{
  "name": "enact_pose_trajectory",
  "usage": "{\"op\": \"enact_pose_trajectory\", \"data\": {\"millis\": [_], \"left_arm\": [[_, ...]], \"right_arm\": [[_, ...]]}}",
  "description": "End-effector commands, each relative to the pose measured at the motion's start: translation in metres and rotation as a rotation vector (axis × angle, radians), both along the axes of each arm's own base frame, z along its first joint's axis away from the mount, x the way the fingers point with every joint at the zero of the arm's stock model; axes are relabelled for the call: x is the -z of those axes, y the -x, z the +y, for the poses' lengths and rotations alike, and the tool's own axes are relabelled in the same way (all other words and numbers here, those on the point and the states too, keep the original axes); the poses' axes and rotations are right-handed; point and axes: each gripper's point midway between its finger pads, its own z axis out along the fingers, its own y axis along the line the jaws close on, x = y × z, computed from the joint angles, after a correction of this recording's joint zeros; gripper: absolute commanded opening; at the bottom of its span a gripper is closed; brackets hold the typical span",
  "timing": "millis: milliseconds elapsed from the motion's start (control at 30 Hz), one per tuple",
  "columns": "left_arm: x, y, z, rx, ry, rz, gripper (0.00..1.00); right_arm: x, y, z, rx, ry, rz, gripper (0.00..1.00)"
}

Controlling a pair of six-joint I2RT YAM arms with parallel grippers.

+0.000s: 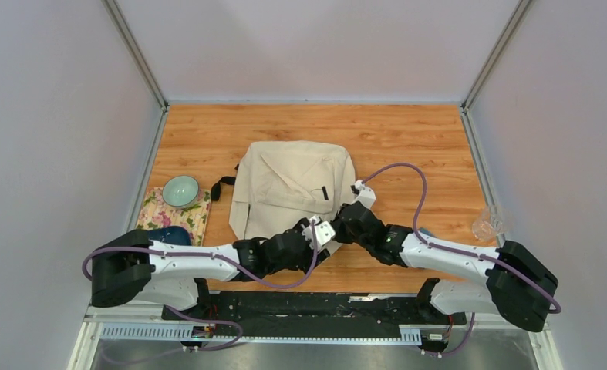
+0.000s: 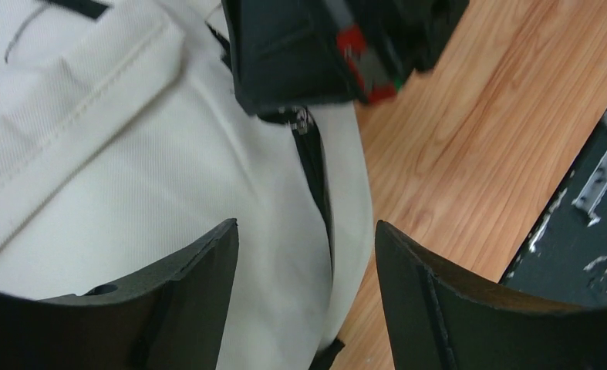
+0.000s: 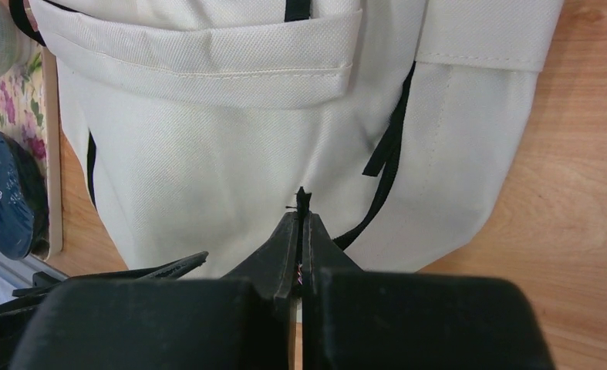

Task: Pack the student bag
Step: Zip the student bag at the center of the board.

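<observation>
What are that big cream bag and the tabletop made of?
The student bag: matte woven fabric, probably canvas; weave and stitched seams show. The table: smooth wood or wood-look laminate; grain lines show, but not which.

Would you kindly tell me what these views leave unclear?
- Top view: near edge of the student bag, hidden under both arms.
- Right wrist: whatever the shut right tool pinches; only a black tip shows.
- Top view: clear object at right edge, too small to identify.

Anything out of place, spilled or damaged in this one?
Nothing stands out. The student bag lies flat and intact on the table. The bowl sits upright on its floral mat, and nothing is spilled.
</observation>
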Motion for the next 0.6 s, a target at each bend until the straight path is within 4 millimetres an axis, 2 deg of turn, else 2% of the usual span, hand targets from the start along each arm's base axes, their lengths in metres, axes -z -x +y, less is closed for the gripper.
{"op": "enact_pose_trajectory", "data": {"millis": [0, 33, 200, 300, 333, 500, 533, 567], "left_arm": [[-0.023, -0.01, -0.031, 0.015, 0.04, -0.042, 0.73], [-0.027, -0.011, -0.036, 0.021, 0.047, -0.043, 0.73], [-0.013, -0.008, -0.043, 0.036, 0.017, -0.008, 0.72], [-0.007, -0.006, -0.047, 0.042, 0.023, 0.016, 0.66], [-0.005, -0.005, -0.048, 0.041, 0.023, 0.021, 0.54], [0.005, -0.009, -0.046, 0.0, 0.014, 0.033, 0.26], [0.007, -0.01, -0.045, -0.007, 0.013, 0.033, 0.14], [0.005, -0.01, -0.045, -0.01, 0.018, 0.031, 0.07]], "right_arm": [[-0.013, -0.004, -0.001, 0.044, -0.046, -0.051, 0.0], [-0.016, -0.004, -0.002, 0.047, -0.052, -0.058, 0.0], [-0.015, 0.001, -0.014, 0.068, -0.045, -0.06, 0.0], [-0.016, 0.002, -0.02, 0.082, -0.055, -0.065, 0.0], [-0.017, 0.003, -0.021, 0.088, -0.06, -0.066, 0.0], [-0.014, 0.007, -0.027, 0.091, -0.058, -0.061, 0.0], [-0.014, 0.007, -0.027, 0.09, -0.06, -0.059, 0.0], [-0.014, 0.008, -0.027, 0.092, -0.065, -0.056, 0.0]]}}
